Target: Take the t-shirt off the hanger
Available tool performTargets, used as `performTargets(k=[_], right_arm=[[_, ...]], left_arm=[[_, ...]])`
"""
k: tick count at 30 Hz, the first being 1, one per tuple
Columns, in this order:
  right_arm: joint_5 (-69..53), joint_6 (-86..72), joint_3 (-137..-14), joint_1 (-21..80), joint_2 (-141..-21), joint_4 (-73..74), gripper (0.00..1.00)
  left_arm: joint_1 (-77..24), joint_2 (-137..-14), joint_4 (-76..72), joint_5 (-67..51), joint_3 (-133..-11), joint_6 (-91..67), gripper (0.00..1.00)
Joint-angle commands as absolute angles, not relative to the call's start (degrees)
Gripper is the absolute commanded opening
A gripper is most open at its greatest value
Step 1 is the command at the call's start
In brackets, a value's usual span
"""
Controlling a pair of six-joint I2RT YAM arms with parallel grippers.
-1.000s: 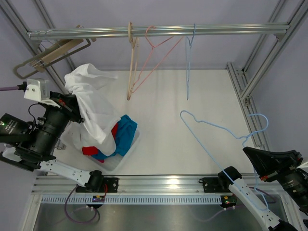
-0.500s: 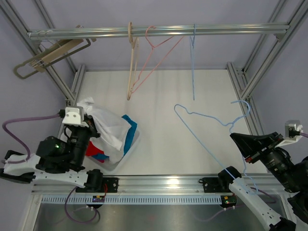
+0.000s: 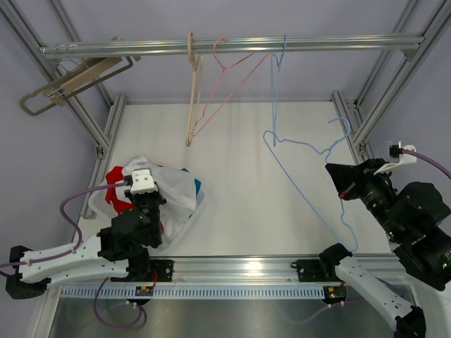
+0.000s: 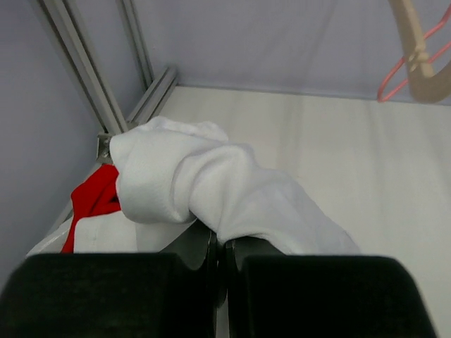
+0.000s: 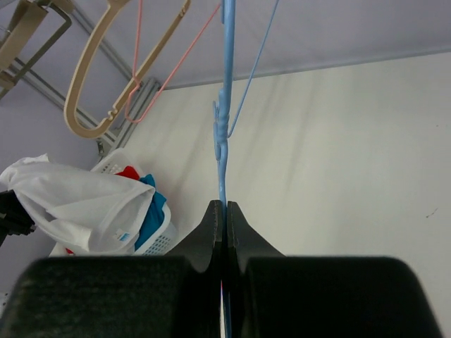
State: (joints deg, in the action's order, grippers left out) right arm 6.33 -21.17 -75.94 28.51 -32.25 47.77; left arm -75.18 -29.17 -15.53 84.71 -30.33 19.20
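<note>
1. From above — the t-shirt (image 3: 175, 191) is draped over the laundry basket (image 3: 189, 220), on top of the coloured clothes in it. The left gripper (image 3: 149, 205) sits at the basket's near side, buried in the white cloth. The blue hanger (image 3: 304, 189) is well to the right of the basket, bare, with the right gripper (image 3: 337, 177) at its far side. I'd say the main job is done: shirt and hanger are apart.

2. Left wrist view: the left gripper (image 4: 220, 253) has its fingers pressed together on a fold of the t-shirt (image 4: 204, 190), just above the basket's contents. A red garment (image 4: 95, 201) lies beside it.

3. Right wrist view: the right gripper (image 5: 224, 218) is pinched tight on the blue hanger (image 5: 224, 141). Nothing hangs from its wire. The t-shirt (image 5: 84, 201) shows over the basket (image 5: 158, 239), far left.

4. Left to do, as I judge it — let go of the cloth and put the hanger aside.
</note>
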Motion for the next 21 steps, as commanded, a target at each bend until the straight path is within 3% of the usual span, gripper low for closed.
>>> performTargets(k=[1, 2, 3, 4, 7, 11, 13, 17, 18, 21], right_arm=[[10.6, -19.5, -76.6, 28.9, -33.7, 43.3, 0.0], [11.2, -19.5, -76.8, 28.9, -33.7, 43.3, 0.0], [13.4, -19.5, -76.9, 28.9, -33.7, 43.2, 0.0], [14.8, -19.5, -76.8, 28.9, -33.4, 42.9, 0.0], [18.4, -18.9, -76.9, 28.9, -34.4, 42.0, 0.0], [20.8, -17.6, -77.5, 28.9, -37.9, 41.1, 0.0], [23.3, -15.9, -77.5, 28.9, -40.4, 39.9, 0.0], [26.9, -13.8, -77.7, 29.0, -44.4, 35.8, 0.0], [27.4, -13.5, -77.7, 28.9, -45.3, 35.0, 0.0], [27.6, -11.8, -78.0, 28.9, -48.6, 31.6, 0.0]], left_arm=[[-71.6, -31.5, 1.8, 86.2, -34.2, -6.4, 0.0], [-69.0, -34.3, 23.0, 77.2, -39.8, -25.8, 0.0], [-54.8, -36.7, 35.3, 71.9, -42.5, -35.6, 0.0], [-48.1, -38.2, 35.1, 58.0, -42.6, -35.2, 0.0], [-43.6, -35.6, 29.5, 53.0, -38.4, -35.8, 0.0], [-37.7, -32.3, 33.3, 46.6, -38.2, -40.7, 0.01], [-34.3, -31.9, 34.2, 42.3, -37.5, -42.4, 0.05], [-27.4, -33.7, 35.6, 36.3, -34.4, -44.2, 0.24], [-25.3, -33.5, 35.3, 35.3, -31.9, -44.8, 0.4], [-22.1, -31.6, 36.1, 33.9, -29.8, -45.3, 0.67]])
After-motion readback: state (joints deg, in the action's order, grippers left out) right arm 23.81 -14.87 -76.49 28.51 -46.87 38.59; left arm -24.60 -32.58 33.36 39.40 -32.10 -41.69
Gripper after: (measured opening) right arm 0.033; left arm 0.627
